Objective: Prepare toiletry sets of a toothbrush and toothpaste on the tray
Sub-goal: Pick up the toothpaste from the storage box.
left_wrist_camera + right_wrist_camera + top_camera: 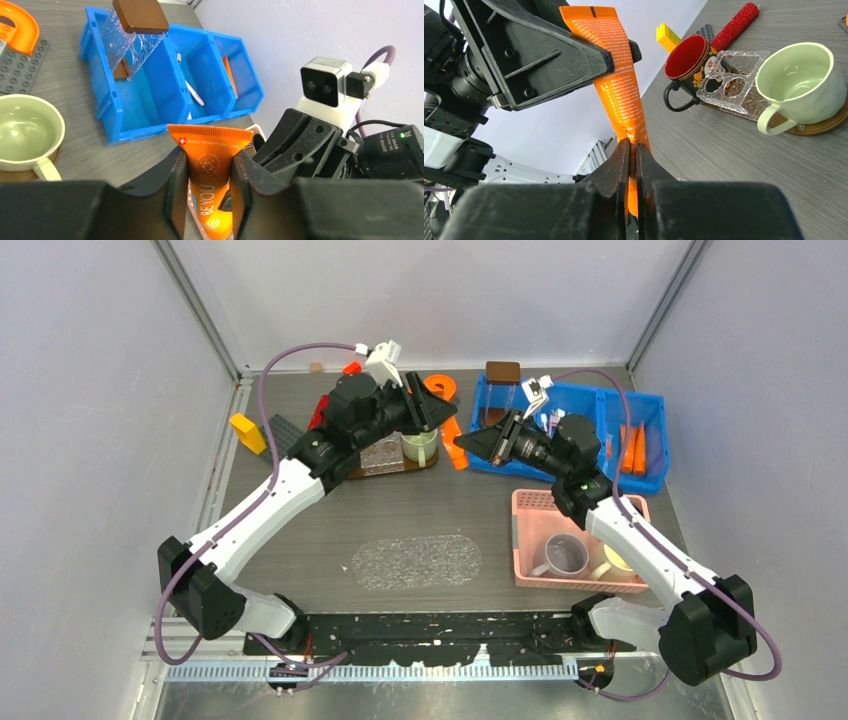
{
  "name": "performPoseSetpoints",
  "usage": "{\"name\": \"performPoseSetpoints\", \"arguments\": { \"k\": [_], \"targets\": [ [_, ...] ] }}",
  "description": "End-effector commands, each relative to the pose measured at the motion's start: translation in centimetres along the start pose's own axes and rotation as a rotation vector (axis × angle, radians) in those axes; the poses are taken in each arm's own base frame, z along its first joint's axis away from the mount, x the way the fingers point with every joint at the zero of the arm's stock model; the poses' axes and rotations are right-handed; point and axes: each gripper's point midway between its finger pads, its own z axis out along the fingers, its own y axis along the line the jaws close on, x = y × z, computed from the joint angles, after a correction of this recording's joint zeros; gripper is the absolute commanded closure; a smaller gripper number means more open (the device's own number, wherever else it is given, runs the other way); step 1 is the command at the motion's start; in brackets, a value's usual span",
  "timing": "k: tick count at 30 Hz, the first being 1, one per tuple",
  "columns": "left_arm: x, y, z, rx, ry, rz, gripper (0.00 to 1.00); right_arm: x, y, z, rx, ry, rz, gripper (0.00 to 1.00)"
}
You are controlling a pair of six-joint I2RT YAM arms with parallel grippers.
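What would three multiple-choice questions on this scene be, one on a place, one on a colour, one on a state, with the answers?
1. Where is the clear textured jar with the brown lid? A) pale green mug B) blue plastic bin C) pink basket
2. What colour is the inside of the black mug? A) white B) green C) red
3. What holds the orange toothpaste tube? A) one gripper B) both grippers C) nothing
Answers: 1 B: it stands in the bin's end compartment. 2 C: its red lining shows. 3 B: the left gripper and right gripper each clamp it.
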Motion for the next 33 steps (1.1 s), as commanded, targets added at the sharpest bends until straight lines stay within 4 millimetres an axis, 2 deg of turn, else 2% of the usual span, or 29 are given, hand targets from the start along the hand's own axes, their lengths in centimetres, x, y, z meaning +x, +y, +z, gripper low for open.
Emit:
{"name": "performPoseSetpoints", "arguments": {
  "k": [1,3,5,6,8,10,13,14,15,16,17,18,19,22,23,24,27,28,29,33],
  "targets": [
    [-2.5,-2.1,-0.5,0.054,-0.075,0.015,0.76,-0.7,1.4,0.3,-0.055,-0.024,-0.069,0.97],
    [-2.8,-2.1,-0.8,0.046,-0.089,0.027,0.85,-0.5,1.0,0.3,-0.038,-0.019,-0.067,0.91],
    [-3.1,-1.8,-1.2,0.029,-0.102,0.047,0.91,-0.2,0.6,0.2,-0.018,-0.010,-0.060,0.79],
    [-3.2,-1.7,-1.4,0.020,-0.111,0.059,0.94,0.0,0.5,0.1,-0.010,-0.007,-0.057,0.69],
    [-3.7,-1.2,-1.9,-0.007,-0.134,0.082,0.95,-0.1,0.3,-0.2,0.012,-0.010,-0.057,0.55],
    [-4.1,-0.6,-2.3,-0.038,-0.156,0.112,0.94,-0.1,0.1,-0.7,0.049,-0.010,-0.069,0.47],
    [-4.9,0.8,-2.7,-0.111,-0.202,0.170,0.92,0.1,-0.6,-2.0,0.140,0.003,-0.082,0.41],
    [-5.1,1.3,-2.9,-0.137,-0.212,0.190,0.92,-0.7,-0.3,-2.6,0.164,-0.024,-0.116,0.39],
    [-5.3,1.8,-2.9,-0.160,-0.221,0.215,0.92,0.0,-1.0,-3.2,0.211,0.002,-0.104,0.38],
    [-5.5,2.4,-3.0,-0.185,-0.231,0.240,0.91,-0.8,-1.0,-3.9,0.248,-0.029,-0.141,0.37],
    [-5.7,2.8,-3.1,-0.208,-0.240,0.262,0.91,-0.4,-1.6,-4.6,0.293,-0.015,-0.138,0.34],
    [-6.0,3.2,-3.1,-0.232,-0.250,0.287,0.91,-1.1,-1.7,-5.4,0.332,-0.053,-0.168,0.33],
    [-6.2,3.7,-3.2,-0.257,-0.257,0.322,0.91,-0.9,-2.2,-6.1,0.372,-0.049,-0.169,0.31],
    [-7.1,5.2,-3.4,-0.338,-0.289,0.395,0.90,-2.3,-2.4,-8.7,0.462,-0.153,-0.209,0.26],
    [-7.4,5.7,-3.4,-0.364,-0.299,0.417,0.90,-2.5,-3.2,-9.4,0.511,-0.186,-0.213,0.23],
    [-7.7,6.1,-3.4,-0.384,-0.308,0.437,0.90,-3.0,-2.7,-10.3,0.516,-0.223,-0.228,0.21],
    [-8.4,7.1,-3.2,-0.442,-0.331,0.486,0.90,-4.5,-3.9,-13.0,0.634,-0.344,-0.267,0.16],
    [-8.6,7.6,-3.2,-0.466,-0.332,0.502,0.90,-5.0,-3.5,-13.7,0.639,-0.384,-0.282,0.15],
    [-9.4,7.5,-3.2,-0.475,-0.364,0.512,0.90,-5.3,-4.3,-14.5,0.687,-0.413,-0.299,0.13],
    [-10.6,9.0,-3.0,-0.549,-0.416,0.555,0.90,-6.7,-4.4,-17.5,0.781,-0.512,-0.356,0.12]
  ]
}}
